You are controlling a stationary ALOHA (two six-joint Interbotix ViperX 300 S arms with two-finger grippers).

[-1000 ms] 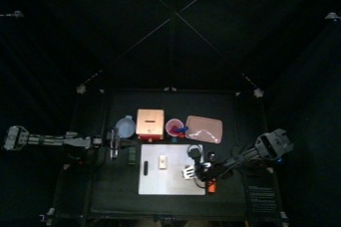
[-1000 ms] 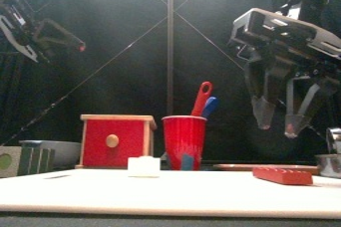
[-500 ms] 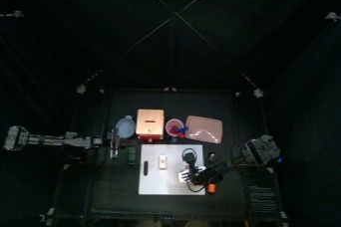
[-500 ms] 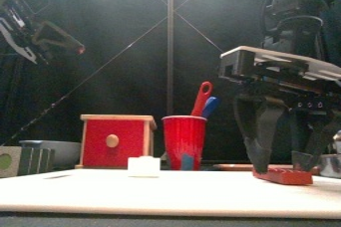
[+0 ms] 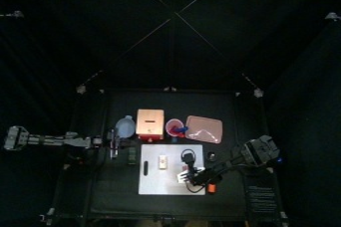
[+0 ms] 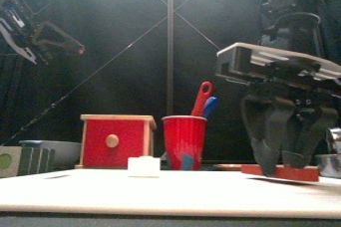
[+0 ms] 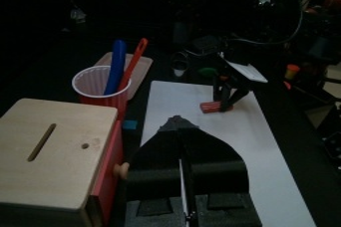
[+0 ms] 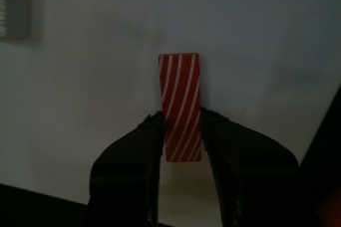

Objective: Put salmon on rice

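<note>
- On the surface's (image 6: 80, 193) right half, my right end effector (image 8: 182, 149) straddles the salmon (image 8: 181, 105), jaws alongside it; grip uncertain.
- Rice (image 6: 144, 166) sits left of the cup (image 6: 184, 141).
- My left end effector (image 7: 186, 176) hovers pressed together.

Both arms are black, built of boxy blocks joined by thin links. The right claw (image 6: 296, 161) has two long, flat, tapering black fingers (image 8: 131, 161) beneath a wide grey-topped crossbar. The left claw (image 7: 186, 171) shows broad, matte black, rounded jaws.
</note>
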